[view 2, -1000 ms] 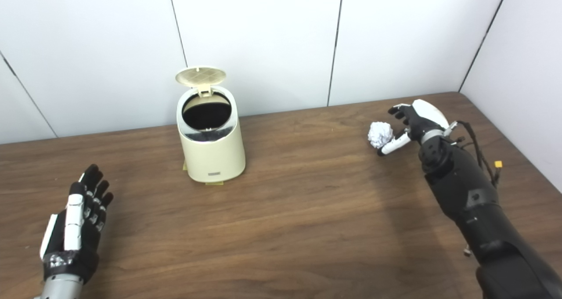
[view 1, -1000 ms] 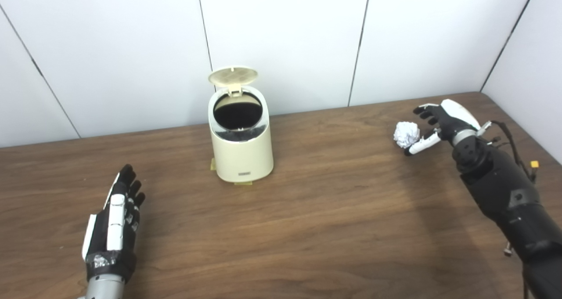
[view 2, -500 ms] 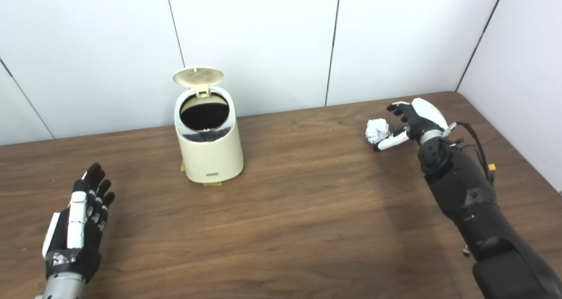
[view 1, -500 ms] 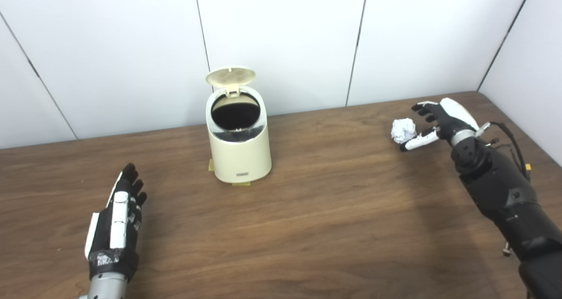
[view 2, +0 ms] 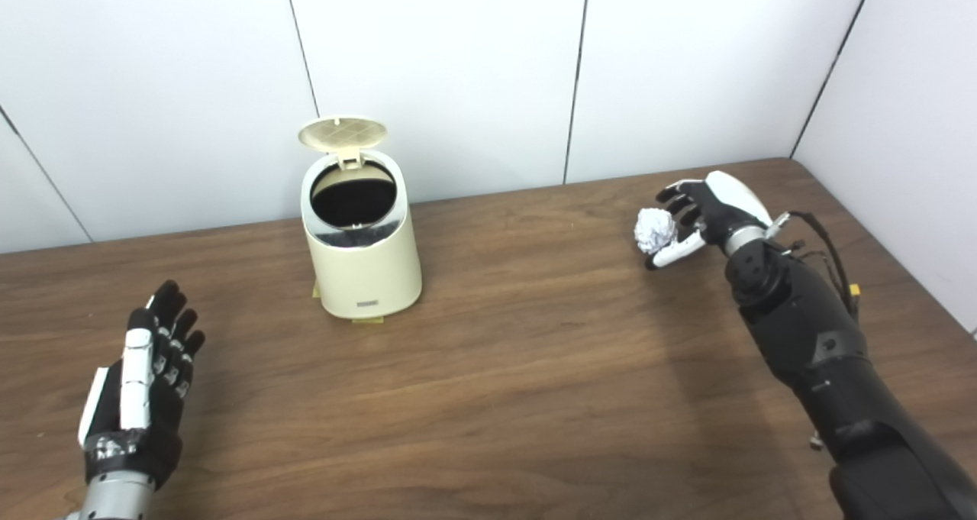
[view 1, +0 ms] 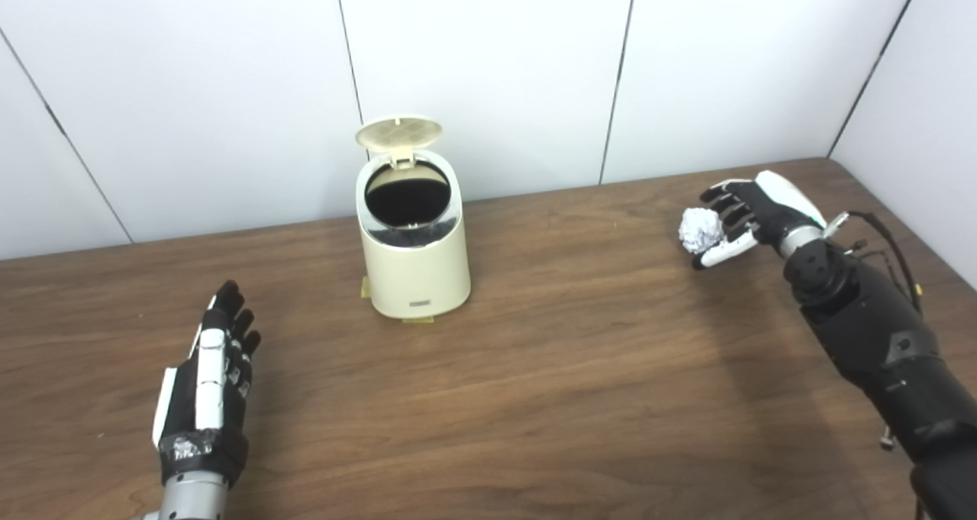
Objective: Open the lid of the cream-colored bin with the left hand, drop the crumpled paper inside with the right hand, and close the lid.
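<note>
Bin: the cream-colored bin (view 1: pixel 413 249) stands upright on the wooden table (view 1: pixel 580 367), near the back wall and a little to the left of the middle
Lid: the lid (view 1: pixel 398 133) is already up, tilted back on its hinge behind the mouth, so the dark opening is free from above
Paper: the crumpled paper (view 1: pixel 701 229) is at the right side of the table, between the fingers and the thumb of the right hand (view 1: pixel 752 214)
Right hand: curled around the paper; I cannot tell if it presses firmly or only cages it
Left hand: the left hand (view 1: pixel 210 375) is raised above the table at the front left, fingers straight and a little apart, holding nothing, well apart from the bin
Key relation: the bin's mouth lies to the left of the right hand, well apart, and about as far back on the table
My judgement: the paper must travel leftward and arrive above the rim before letting go; the raised lid behind the mouth could be hit if the hand comes too far back
</note>
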Action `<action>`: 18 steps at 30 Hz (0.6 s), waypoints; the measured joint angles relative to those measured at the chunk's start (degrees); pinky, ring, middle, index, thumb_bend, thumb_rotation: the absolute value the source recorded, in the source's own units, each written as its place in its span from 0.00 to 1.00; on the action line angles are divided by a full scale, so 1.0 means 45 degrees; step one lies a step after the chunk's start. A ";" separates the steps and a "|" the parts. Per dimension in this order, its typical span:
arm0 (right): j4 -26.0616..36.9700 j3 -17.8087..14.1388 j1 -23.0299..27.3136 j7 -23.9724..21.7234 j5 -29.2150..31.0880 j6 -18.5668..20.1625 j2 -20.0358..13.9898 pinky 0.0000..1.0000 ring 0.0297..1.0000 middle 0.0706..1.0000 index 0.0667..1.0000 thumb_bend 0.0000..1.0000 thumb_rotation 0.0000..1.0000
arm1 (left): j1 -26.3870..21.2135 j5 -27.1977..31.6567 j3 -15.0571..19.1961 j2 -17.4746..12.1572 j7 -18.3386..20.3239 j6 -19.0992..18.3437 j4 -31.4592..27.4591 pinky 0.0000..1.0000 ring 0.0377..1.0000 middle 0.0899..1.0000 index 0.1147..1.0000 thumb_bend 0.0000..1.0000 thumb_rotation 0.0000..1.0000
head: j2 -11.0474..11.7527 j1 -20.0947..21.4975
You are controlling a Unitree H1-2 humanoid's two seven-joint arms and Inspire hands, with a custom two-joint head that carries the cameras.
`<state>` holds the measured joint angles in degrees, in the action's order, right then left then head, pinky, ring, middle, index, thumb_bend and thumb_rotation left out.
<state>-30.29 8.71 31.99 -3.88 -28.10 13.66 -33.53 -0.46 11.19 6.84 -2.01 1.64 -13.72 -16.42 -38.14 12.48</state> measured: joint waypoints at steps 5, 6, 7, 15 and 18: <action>0.0388 0.0025 -0.0036 -0.0154 -0.0026 0.0178 0.0183 0.59 0.65 0.68 0.70 0.85 0.13 | 0.0000 -0.0033 -0.0003 0.0002 -0.0171 -0.0079 0.0001 1.00 1.00 1.00 0.99 0.61 0.83 | 0.0000 -0.0194; 0.0461 0.0029 -0.0067 -0.0171 -0.0019 0.0172 0.0238 0.59 0.65 0.68 0.70 0.86 0.13 | 0.0000 -0.0033 -0.0007 0.0003 -0.0192 -0.0080 0.0000 1.00 1.00 1.00 0.98 0.62 0.83 | -0.0019 -0.0253; 0.0512 0.0014 -0.0092 -0.0161 -0.0023 0.0174 0.0288 0.59 0.65 0.68 0.70 0.86 0.12 | 0.0000 -0.0039 -0.0025 0.0014 -0.0222 -0.0083 -0.0001 1.00 1.00 1.00 0.98 0.62 0.83 | -0.0039 -0.0351; 0.0586 0.0014 -0.0125 -0.0186 -0.0002 0.0028 0.0291 0.56 0.60 0.62 0.63 0.85 0.04 | 0.0002 -0.0067 -0.0129 0.0137 -0.0303 -0.0103 -0.0018 1.00 1.00 1.00 0.99 0.62 0.80 | -0.0097 -0.0508; 0.0502 -0.0140 -0.0126 -0.0134 0.0113 -0.0013 0.0345 0.45 0.45 0.48 0.52 0.59 0.01 | 0.0007 -0.0067 -0.0129 0.0203 -0.0342 -0.0103 -0.0067 1.00 1.00 1.00 0.98 0.61 0.83 | -0.0175 -0.0624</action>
<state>-28.03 8.08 31.43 -4.49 -27.59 13.60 -31.97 -0.43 10.89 6.26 -1.10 0.11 -14.18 -16.72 -38.93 9.67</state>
